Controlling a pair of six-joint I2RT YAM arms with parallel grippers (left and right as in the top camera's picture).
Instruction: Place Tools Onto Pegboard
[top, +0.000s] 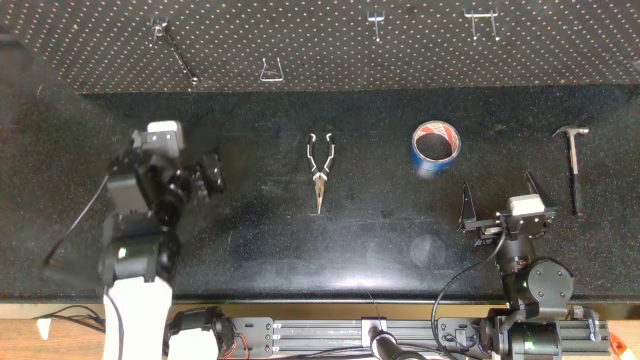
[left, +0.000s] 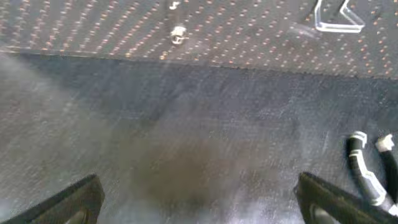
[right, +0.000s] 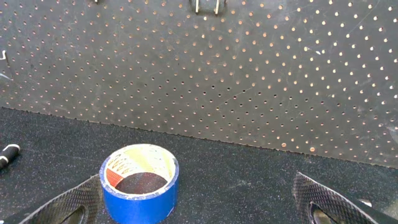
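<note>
Tools are lying spread along the black table (top: 250, 235) in front of the pegboard (top: 320, 45): the pliers (top: 320, 170) are resting near the middle with their tips pointing toward the arms, a blue tape roll (top: 436, 146) is standing to their right, and a hammer (top: 573, 165) is lying at the far right. A slim metal tool (top: 180, 52) is hanging on the pegboard at the left, near a wire hook (top: 271, 70). The left gripper (left: 199, 208) is facing bare table left of the pliers, its fingers standing wide apart and holding nothing. The right gripper (right: 199, 208) is facing the tape roll, fingers likewise spread wide, not touching it.
</note>
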